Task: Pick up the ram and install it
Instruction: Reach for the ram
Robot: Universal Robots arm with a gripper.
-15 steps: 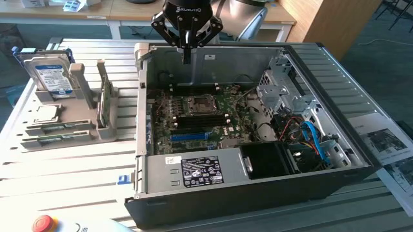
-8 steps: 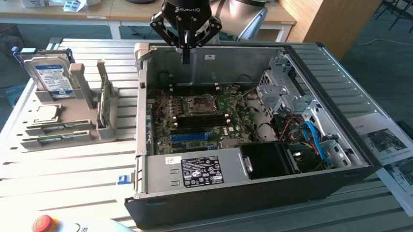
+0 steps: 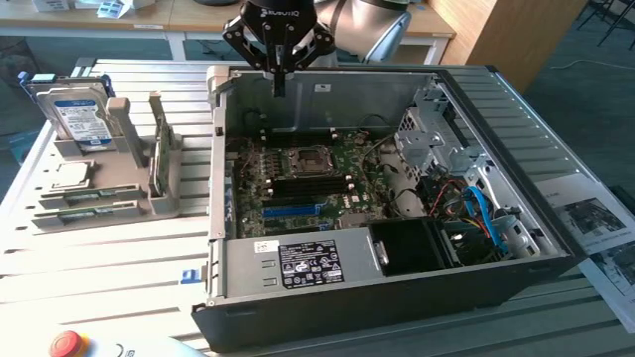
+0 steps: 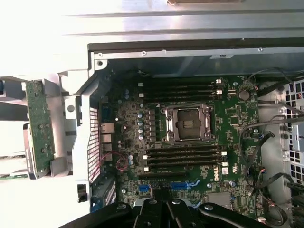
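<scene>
Pale slatted metal desk (image 3: 100, 260) carrying an open black computer case (image 3: 397, 297), with the tool (image 3: 279, 88) poised above the case's interior.
The tool is closed and carries nothing. The ram (image 3: 159, 160) sits in the low front slots of a grey holder (image 3: 129, 201) at the exterior view's left, with a hard drive (image 3: 82, 119) upright behind it. A green motherboard (image 3: 317, 178) lies inside the case. Printed sheets (image 3: 595, 223) rest at the desk's right edge and a red button (image 3: 65, 343) sits at its near corner. Wooden-topped tables (image 3: 198, 15) and blue-grey carpet (image 3: 585, 67) lie beyond.
</scene>
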